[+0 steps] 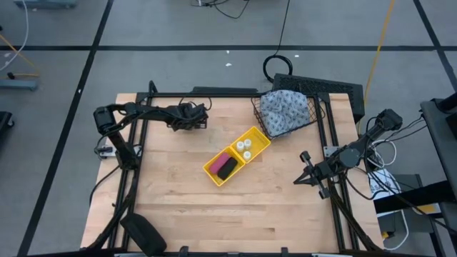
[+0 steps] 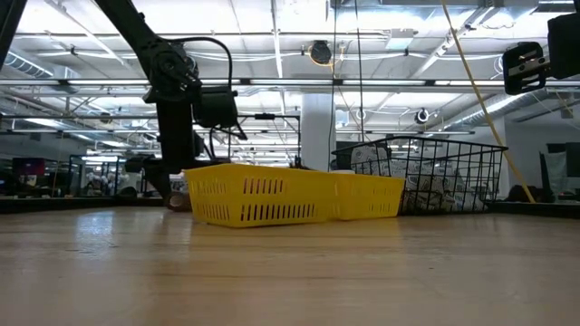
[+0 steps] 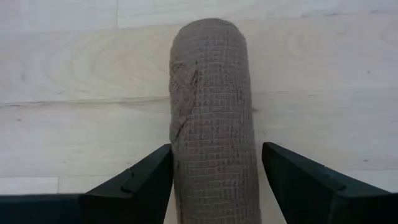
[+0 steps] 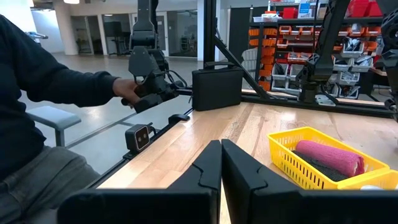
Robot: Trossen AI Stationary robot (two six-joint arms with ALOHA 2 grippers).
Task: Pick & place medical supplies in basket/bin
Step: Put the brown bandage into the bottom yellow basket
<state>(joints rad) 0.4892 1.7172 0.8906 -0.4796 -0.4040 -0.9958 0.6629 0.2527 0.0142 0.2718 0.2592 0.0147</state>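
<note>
From above, the left gripper is seen at the table's far left, well apart from the yellow bin. At its wrist, the brown roll lies on the wood between parted fingers — straddled, not yet clamped. Closing comes next. The right gripper waits shut, empty.

The table is pale wood, smooth, with a soft sheen. The brown roll is woven gauze-like cloth, matt and rough, with a fine grid texture. The bin is bright yellow plastic, slotted and slightly glossy. At 1 o'clock from it, the basket is thin black metal wire holding soft patterned cloth. The pink roll looks like crinkled, matt fabric. The left fingers are matt black plastic.
</note>
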